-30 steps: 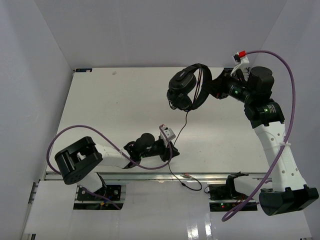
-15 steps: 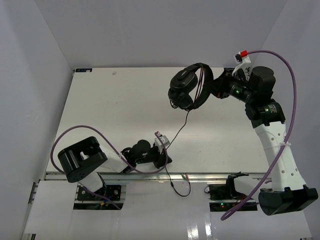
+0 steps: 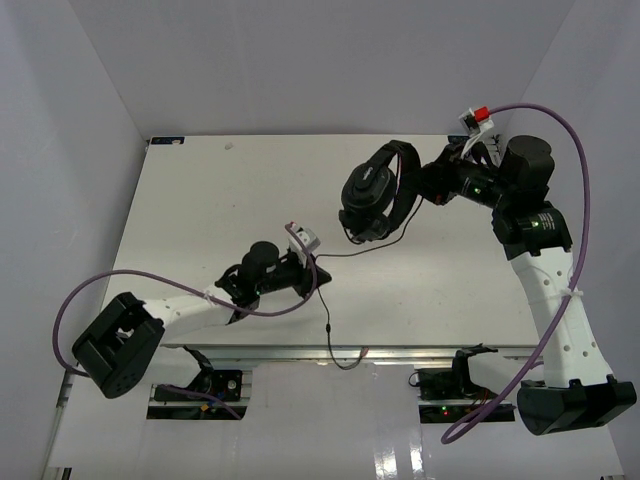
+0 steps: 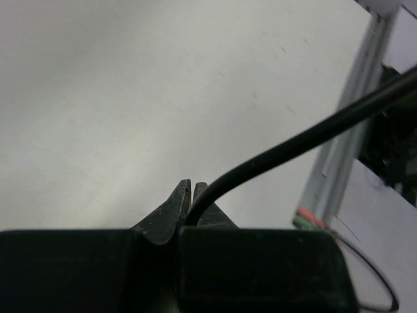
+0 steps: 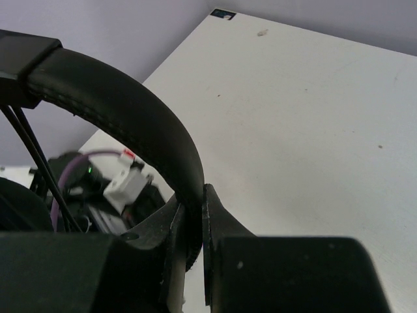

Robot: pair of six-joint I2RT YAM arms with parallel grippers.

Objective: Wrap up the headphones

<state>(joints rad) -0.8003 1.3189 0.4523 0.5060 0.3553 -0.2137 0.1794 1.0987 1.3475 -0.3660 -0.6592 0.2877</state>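
Note:
The black headphones (image 3: 375, 190) hang above the table's far right part, held by the headband (image 5: 124, 111). My right gripper (image 3: 425, 185) is shut on that headband, its jaws pinching the padded arch (image 5: 192, 215). The thin dark cable (image 3: 345, 252) runs from the earcups down and left to my left gripper (image 3: 318, 272), which is shut on it near the table's middle front. In the left wrist view the cable (image 4: 293, 140) leaves the closed jaws (image 4: 191, 192) toward the right. The cable's free end (image 3: 345, 355) hangs over the front rail with its reddish plug.
A metal rail (image 3: 400, 350) runs along the table's front edge, also seen in the left wrist view (image 4: 345, 150). White walls enclose the table on the left, far and right sides. Thick purple robot cables (image 3: 150, 285) loop beside both arms.
My left gripper has moved left and away from the front edge with the cable, which hangs in a slack curve toward the headphones. The right gripper has tilted the headphones slightly.

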